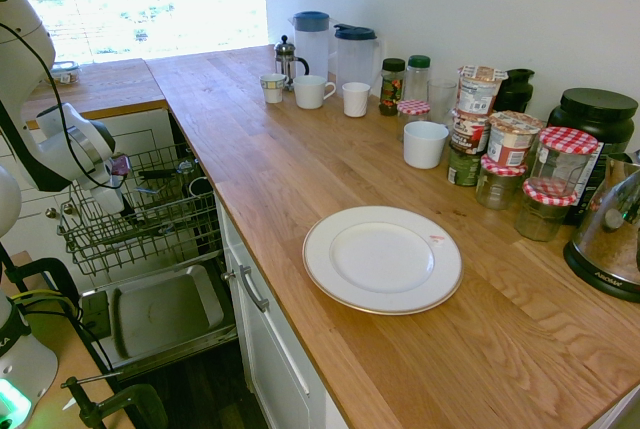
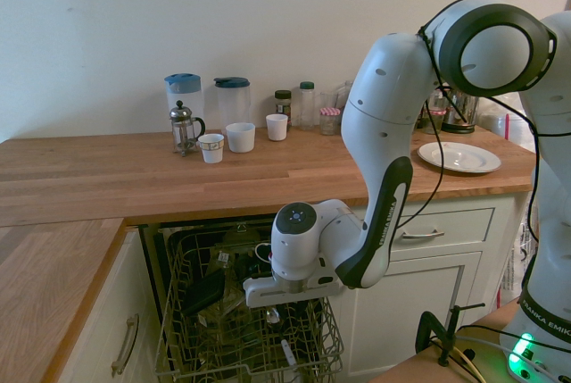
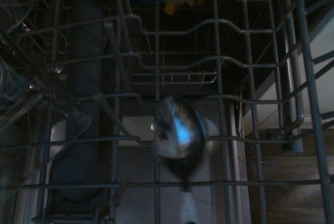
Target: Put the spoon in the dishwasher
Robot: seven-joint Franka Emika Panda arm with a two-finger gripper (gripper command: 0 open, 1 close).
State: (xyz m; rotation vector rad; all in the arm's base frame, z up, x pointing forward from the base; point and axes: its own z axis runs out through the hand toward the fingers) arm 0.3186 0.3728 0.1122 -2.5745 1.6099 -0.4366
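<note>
The dishwasher stands open below the wooden counter, its grey wire rack [image 1: 150,224] [image 2: 192,267] pulled out over the grey inner door panel [image 1: 160,314]. My gripper [image 1: 112,199] [image 2: 272,313] reaches down into the rack near its middle. The fingers look close together in the second exterior view. The spoon [image 3: 179,135] shows in the wrist view as a shiny oval bowl, blurred, just above the rack wires [image 3: 245,51]. Its thin handle runs to the picture's bottom edge. It appears held by the handle. In the exterior views the spoon is too small to make out.
Dark dishes [image 2: 205,294] and a clear glass [image 3: 21,93] sit in the rack. On the counter are a white plate [image 1: 382,257], mugs [image 1: 425,143], jars [image 1: 566,159], jugs [image 1: 312,39] and a kettle [image 1: 612,234]. White drawers [image 1: 270,339] flank the dishwasher.
</note>
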